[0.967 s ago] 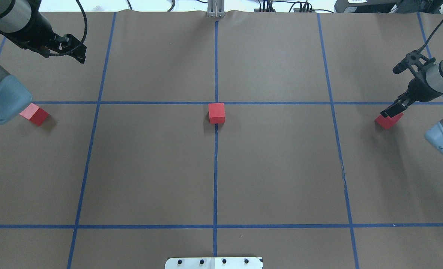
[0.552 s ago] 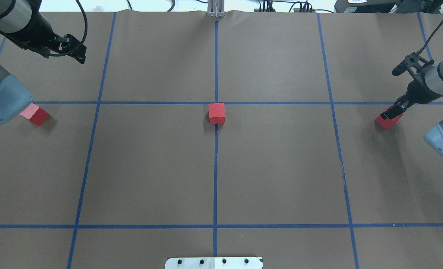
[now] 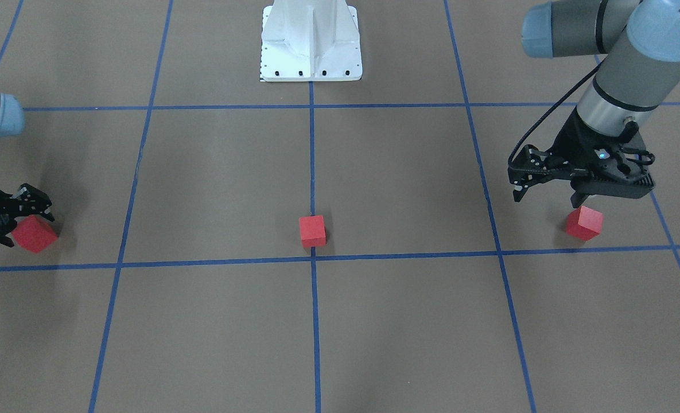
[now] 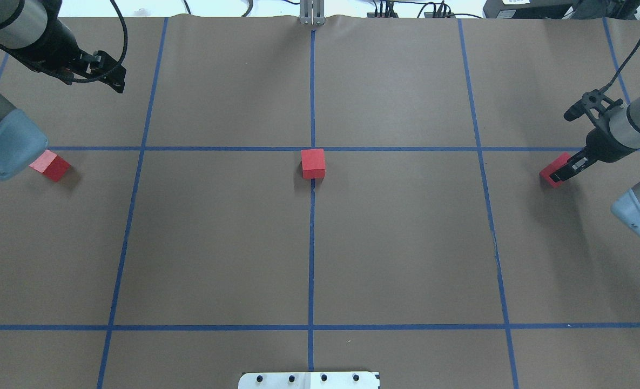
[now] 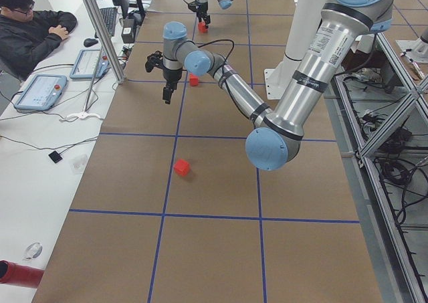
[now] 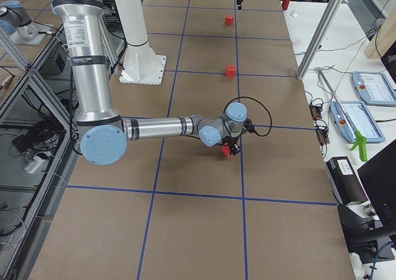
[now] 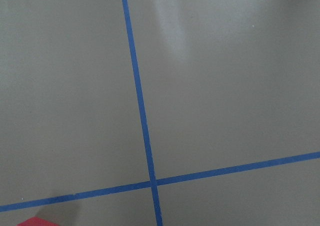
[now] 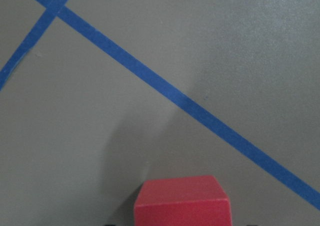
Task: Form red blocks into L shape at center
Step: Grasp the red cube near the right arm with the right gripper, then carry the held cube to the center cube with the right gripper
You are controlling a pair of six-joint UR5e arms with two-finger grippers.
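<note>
Altogether three red blocks (image 4: 312, 163); left hand (image 3: 546, 198) spread, right hand (image 3: 25, 228) spread astride one.

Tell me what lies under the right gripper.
A red block sits on the brown paper beneath the right gripper. In the overhead view a dark finger covers part of its top. Whether the fingers touch it cannot be seen.

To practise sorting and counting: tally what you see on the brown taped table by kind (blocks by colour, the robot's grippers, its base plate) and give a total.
Red blocks: 3
Grippers: 2, the left gripper and the right gripper
White base plate: 1
Total: 6
</note>
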